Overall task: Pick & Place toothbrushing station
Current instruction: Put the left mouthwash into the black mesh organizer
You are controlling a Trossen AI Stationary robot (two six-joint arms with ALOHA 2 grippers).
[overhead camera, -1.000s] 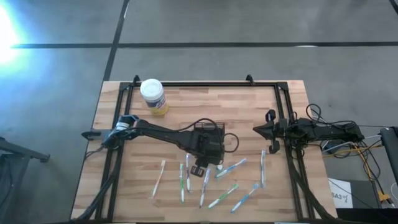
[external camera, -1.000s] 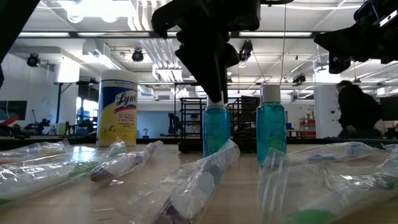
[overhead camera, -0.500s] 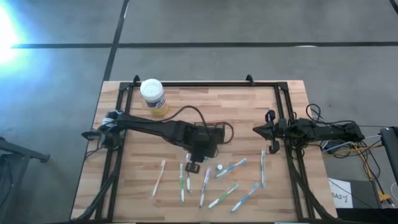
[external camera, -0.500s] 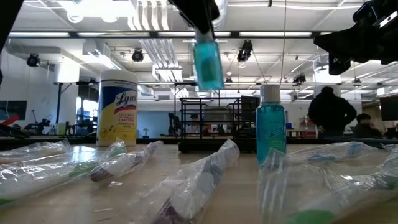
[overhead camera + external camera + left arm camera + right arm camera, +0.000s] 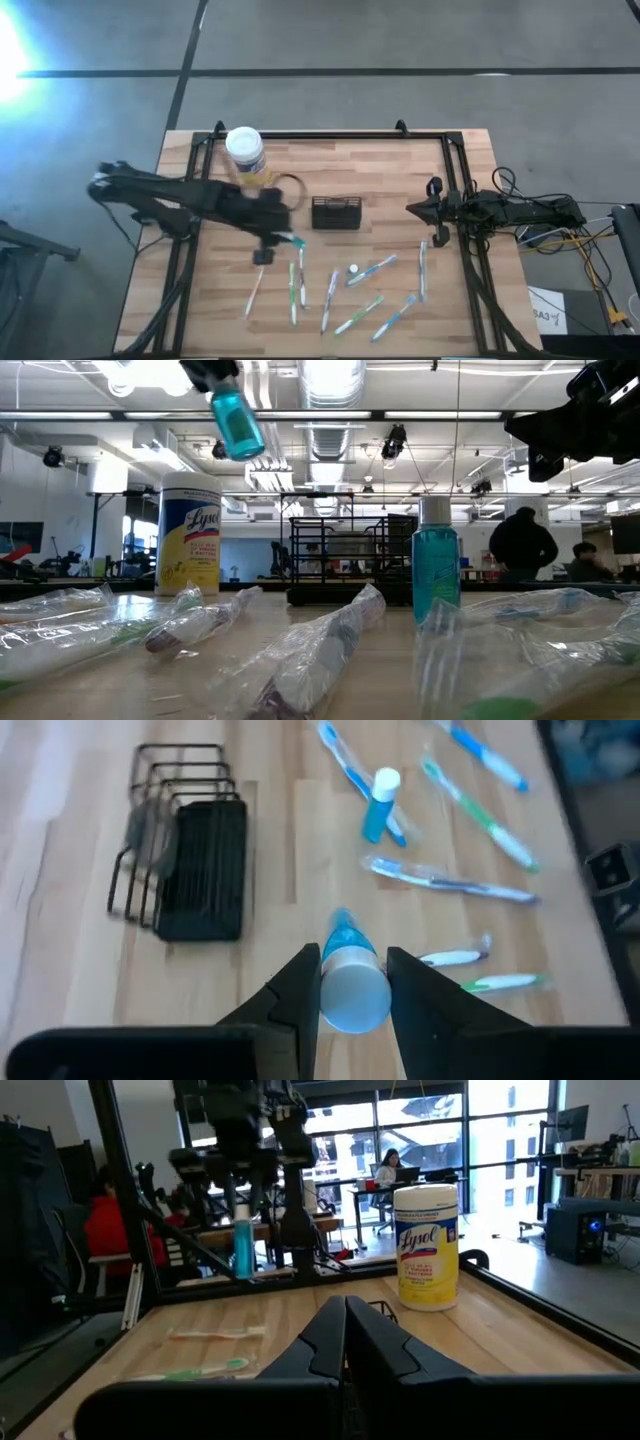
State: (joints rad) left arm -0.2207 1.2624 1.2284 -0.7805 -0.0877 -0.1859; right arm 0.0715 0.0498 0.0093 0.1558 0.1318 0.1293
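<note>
My left gripper (image 5: 283, 240) is shut on a small blue bottle with a white cap (image 5: 340, 942), high above the table's left-middle; in the low view the bottle (image 5: 238, 422) hangs near the top. The black mesh holder (image 5: 335, 213) stands on its base at the table's middle, to the right of my left gripper, and also shows in the left wrist view (image 5: 195, 885). A second blue bottle (image 5: 353, 270) stands upright among the toothbrushes. My right gripper (image 5: 425, 212) waits shut at the table's right side. My left gripper pinches the bottle's white cap (image 5: 352, 1002) between its two fingers (image 5: 300, 995), one on each side. The fingers come from above, pointing down. The bottle hangs below them, tilted, its blue body lowest and lifted clear of the table.
Several wrapped toothbrushes (image 5: 330, 295) lie scattered on the near half of the table. A round white-lidded jar with a yellow label (image 5: 246, 153) stands at the far left. A black frame (image 5: 330, 134) runs along the table's edges. A person shows in the room behind (image 5: 525, 545).
My left gripper has lifted the blue bottle off the table from among the toothbrushes and carried it up and toward the table's left edge. The bottle, upright on the table before, now hangs tilted and clear. The second bottle has stayed standing.
</note>
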